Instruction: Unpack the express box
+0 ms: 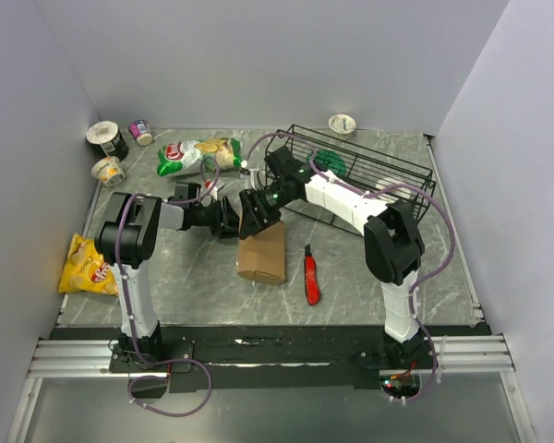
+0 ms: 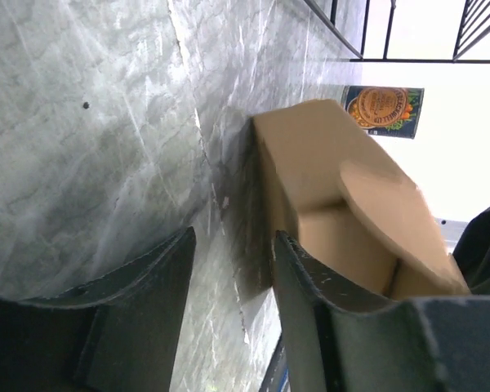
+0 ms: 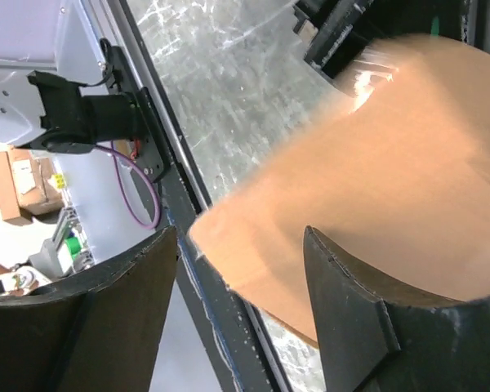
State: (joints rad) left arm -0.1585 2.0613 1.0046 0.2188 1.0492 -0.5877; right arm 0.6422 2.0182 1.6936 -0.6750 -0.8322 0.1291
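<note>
The express box (image 1: pixel 261 254) is a small brown carton lying flat mid-table. My left gripper (image 1: pixel 229 220) sits low at the box's far left corner. In the left wrist view (image 2: pixel 233 269) it is open with only table between the fingers. The box (image 2: pixel 318 171) lies beside the right-hand finger (image 2: pixel 306 286), with a rounded flap (image 2: pixel 392 212) raised. My right gripper (image 1: pixel 257 210) hangs over the box's far end. In the right wrist view (image 3: pixel 241 269) it is open, with the blurred box (image 3: pixel 376 163) below it and nothing held.
A red utility knife (image 1: pixel 310 277) lies right of the box. A black wire basket (image 1: pixel 369 171) stands behind the right arm. A green chip bag (image 1: pixel 198 155) lies at the back and a yellow one (image 1: pixel 88 266) at the left edge. Cups (image 1: pixel 106 138) stand back left.
</note>
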